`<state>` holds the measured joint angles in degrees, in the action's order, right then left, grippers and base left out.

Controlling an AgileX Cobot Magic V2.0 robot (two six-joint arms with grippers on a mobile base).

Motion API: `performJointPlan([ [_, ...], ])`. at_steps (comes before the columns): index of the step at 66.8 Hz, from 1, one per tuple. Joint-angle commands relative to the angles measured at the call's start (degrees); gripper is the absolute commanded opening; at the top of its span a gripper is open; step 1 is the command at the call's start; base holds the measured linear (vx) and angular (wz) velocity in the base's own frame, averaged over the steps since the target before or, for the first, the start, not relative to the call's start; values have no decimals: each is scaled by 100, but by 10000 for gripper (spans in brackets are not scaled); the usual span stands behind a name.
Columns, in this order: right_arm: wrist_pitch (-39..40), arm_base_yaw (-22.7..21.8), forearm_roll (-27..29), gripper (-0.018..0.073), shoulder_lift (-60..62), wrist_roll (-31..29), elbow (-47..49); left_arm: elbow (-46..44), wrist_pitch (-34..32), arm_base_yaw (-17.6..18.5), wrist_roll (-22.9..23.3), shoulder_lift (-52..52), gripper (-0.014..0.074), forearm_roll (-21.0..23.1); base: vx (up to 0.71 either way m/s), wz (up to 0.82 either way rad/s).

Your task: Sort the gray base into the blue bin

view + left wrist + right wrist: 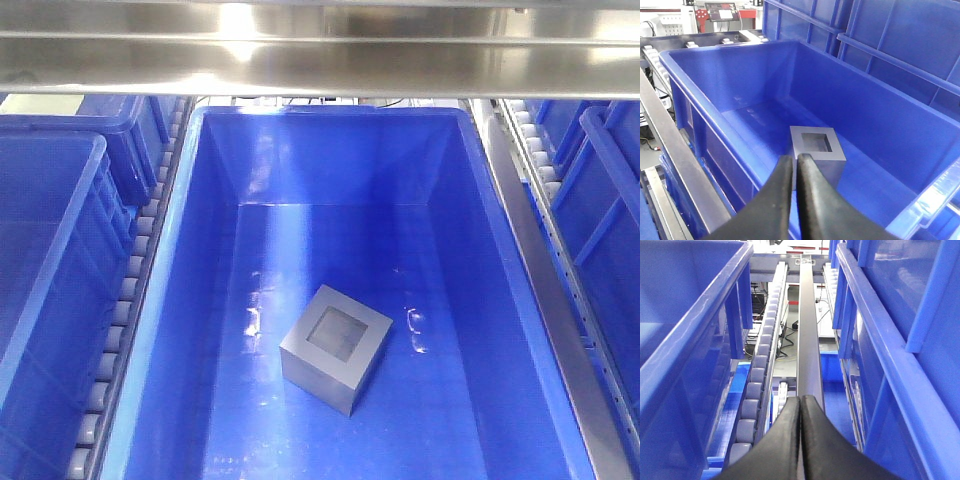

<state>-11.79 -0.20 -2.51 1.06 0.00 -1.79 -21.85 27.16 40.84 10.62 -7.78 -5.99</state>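
The gray base (335, 348) lies on the floor of the blue bin (205, 300), a little toward the near side and close to the middle between the two long walls. It sits flat, turned at an angle to the bin walls, and the face with the square recess looks upward. It touches none of the walls, and the glossy floor around it shows some light reflections. In the left wrist view the same gray base (817, 150) is seen inside the blue bin (705, 90), and the left hand (796, 162) is above the near rim of the bin, well clear of the block; its two dark fingers are pressed together with only a thin line between them, and they hold nothing. The right hand (800, 407) is well apart from the block, over a gap between other blue crates (890, 340), above a row of gray rollers (757, 385) and a long metal rail (807, 350); its fingers are also closed together and they grip nothing. In the front view more blue crates (50, 250) stand on both sides of the bin, and a shiny metal beam (320, 50) crosses the top.
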Motion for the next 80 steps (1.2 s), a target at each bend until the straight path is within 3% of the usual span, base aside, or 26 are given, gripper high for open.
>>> performJointPlan([
  [1,450,-7,-49,-5,42,-69,-32,-151,-327,43,18,-70,-9,20,0,0],
  [32,473,-7,-49,-5,42,-69,-32,89,-487,-17,18,-70,-8,18,0,0],
  [37,453,-7,-49,-5,42,-69,-32,237,-576,-406,12,6,-8,-5,0,0],
  [43,455,-13,-49,-5,42,-69,-32,473,-690,-1124,12,93,-8,17,0,0],
  [53,455,-13,-49,-5,42,-69,-32,1059,-1407,-2474,18,340,-8,179,0,0],
  [61,455,-13,-49,-5,42,-69,-32,1535,-1930,-3209,18,618,-8,226,0,0],
  [70,455,-13,-49,-5,42,-69,-32,2044,-2065,-3673,18,944,-8,209,0,0],
  [74,455,-13,-49,-5,42,-69,-32,2273,-2277,-3770,24,951,-8,204,0,0],
  [80,455,-13,-49,-5,42,-69,-32,2276,-2081,-3820,73,950,-8,208,0,0],
])
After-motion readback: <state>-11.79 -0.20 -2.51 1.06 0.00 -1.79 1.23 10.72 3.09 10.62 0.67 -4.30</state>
